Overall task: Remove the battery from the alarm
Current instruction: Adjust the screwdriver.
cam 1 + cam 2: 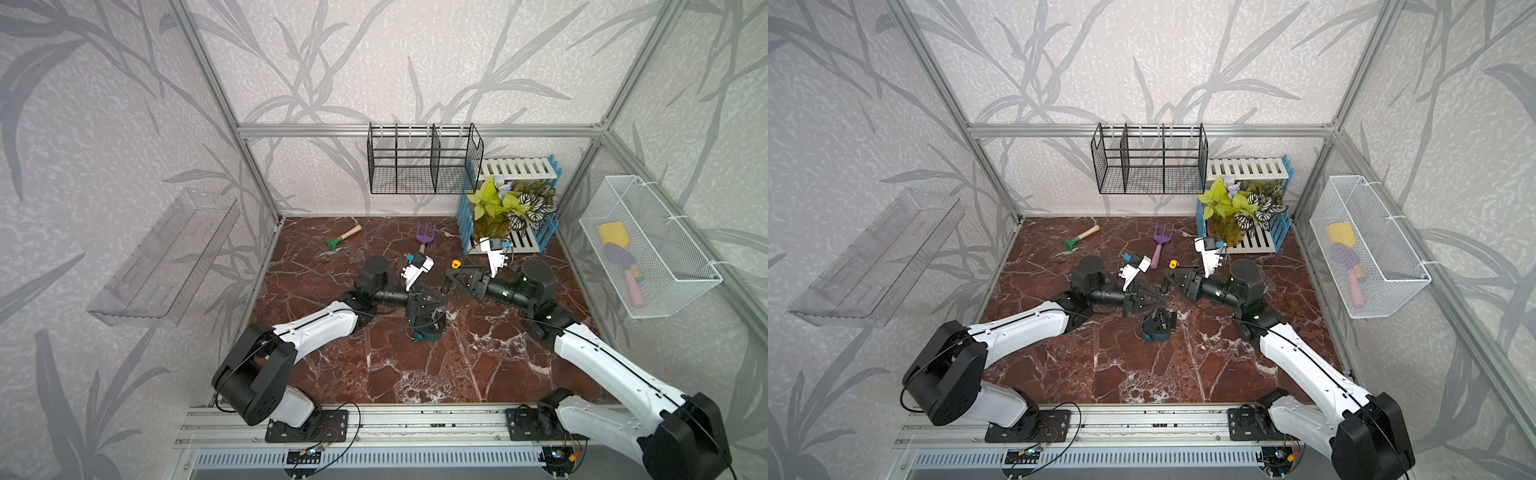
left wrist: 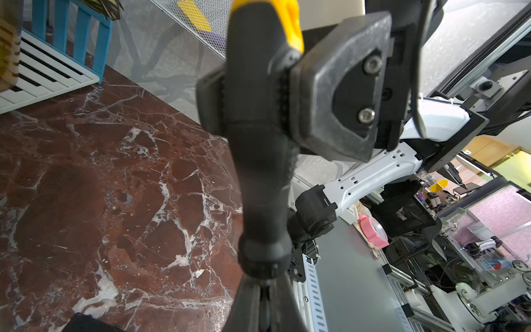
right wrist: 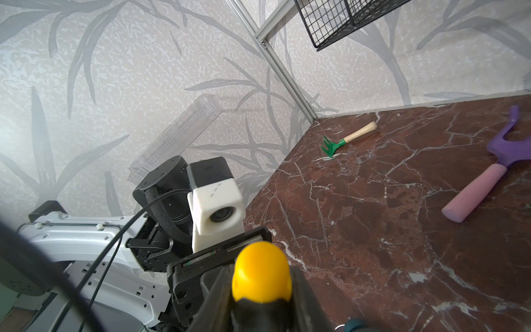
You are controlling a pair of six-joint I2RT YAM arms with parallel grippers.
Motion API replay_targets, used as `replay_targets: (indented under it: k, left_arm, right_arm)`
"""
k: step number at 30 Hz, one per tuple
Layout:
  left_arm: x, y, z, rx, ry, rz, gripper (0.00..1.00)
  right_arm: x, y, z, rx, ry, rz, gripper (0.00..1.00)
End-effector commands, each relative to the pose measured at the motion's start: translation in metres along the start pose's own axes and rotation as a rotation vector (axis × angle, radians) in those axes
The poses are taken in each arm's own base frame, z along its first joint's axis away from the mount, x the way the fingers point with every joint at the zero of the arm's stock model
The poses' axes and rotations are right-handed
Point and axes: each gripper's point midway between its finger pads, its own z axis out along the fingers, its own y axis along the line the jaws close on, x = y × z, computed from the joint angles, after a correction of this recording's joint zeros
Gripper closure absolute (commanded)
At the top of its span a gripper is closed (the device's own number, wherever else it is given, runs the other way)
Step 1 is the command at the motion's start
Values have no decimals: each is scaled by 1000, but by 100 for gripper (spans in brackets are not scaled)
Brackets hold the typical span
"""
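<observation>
the left tool (image 2: 264, 301) is pressed together on the thin end of the screwdriver (image 2: 261, 186), just above the alarm (image 1: 1158, 333) lying on the worktop (image 1: 1142, 374). the battery is too small to see. the right tool (image 2: 253, 86) pinches the handle. only one tool should let go, slowly, so nothing drops.

Soft, even light fills both top views; only faint shadows lie on the marble table (image 1: 415, 374), which carries a dull sheen. Frame bars (image 1: 415, 131) bow near the edges. In the wrist views the screwdriver (image 2: 258, 143) sits too close, blurred, and the wall (image 3: 86, 86) looks hazy, washed pale.
</observation>
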Motion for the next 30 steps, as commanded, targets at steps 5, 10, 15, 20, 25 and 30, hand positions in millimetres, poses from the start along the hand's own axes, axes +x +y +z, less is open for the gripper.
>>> replay_targets:
  k: [5,10,15,20,25,30]
  left_arm:
    - [-7,-17,4,94,28,66,100]
    - [-7,-17,4,106,37,71,100]
    - [-7,-16,6,114,45,66,100]
    - [-12,-13,4,104,32,65,100]
    - [-15,-9,0,97,14,52,100]
    - [-16,-8,0,102,16,50,100]
  right_arm:
    - [-16,17,0,-27,-18,-38,72]
    - [-16,17,5,-40,3,-17,60]
    - [-15,17,8,-51,19,-10,57]
    - [-11,16,8,-50,37,-4,59]
    - [-3,14,6,-39,62,-5,58]
    - [-1,13,6,-41,72,-2,68]
